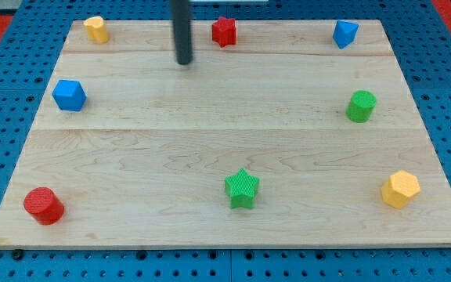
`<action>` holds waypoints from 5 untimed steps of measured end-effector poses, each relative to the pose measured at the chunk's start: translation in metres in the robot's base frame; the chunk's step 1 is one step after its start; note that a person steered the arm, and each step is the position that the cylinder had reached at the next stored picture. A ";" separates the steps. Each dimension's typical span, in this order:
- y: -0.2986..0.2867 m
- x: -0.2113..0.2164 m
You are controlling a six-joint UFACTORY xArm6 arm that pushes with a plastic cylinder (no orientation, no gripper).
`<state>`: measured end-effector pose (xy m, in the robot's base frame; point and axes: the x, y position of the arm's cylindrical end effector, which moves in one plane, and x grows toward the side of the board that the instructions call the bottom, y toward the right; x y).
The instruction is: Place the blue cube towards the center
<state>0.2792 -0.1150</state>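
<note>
Blue cube sits near the worktop's left edge, about a third of the way down from the view's top, touching nothing.

Nearest the view's bottom, a red cylinder lies in the bottom-left corner. A green star stands near the bottom edge, just right of the middle. A yellow hexagonal block rests toward the bottom-right corner. These three are well apart from one another.

Farther up, a green cylinder stands near the right edge, roughly level with the blue cube across the board.

Along the top edge, a yellow block, its shape hard to make out, sits at the top left. A red star is at the top centre. A second blue block, angular and tilted, its exact shape unclear, sits at the top right.

The dark rod comes down from the view's top, and my tip meets the wood between the yellow block and the red star, a little below their line. It is near the red star, to its left, without touching it, and well apart from the blue cube, up and to the right of it. The arm carries no gripper, so nothing is open, closed or held.
</note>
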 end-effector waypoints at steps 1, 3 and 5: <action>-0.189 -0.014; -0.190 -0.012; -0.190 0.018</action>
<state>0.2968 -0.3047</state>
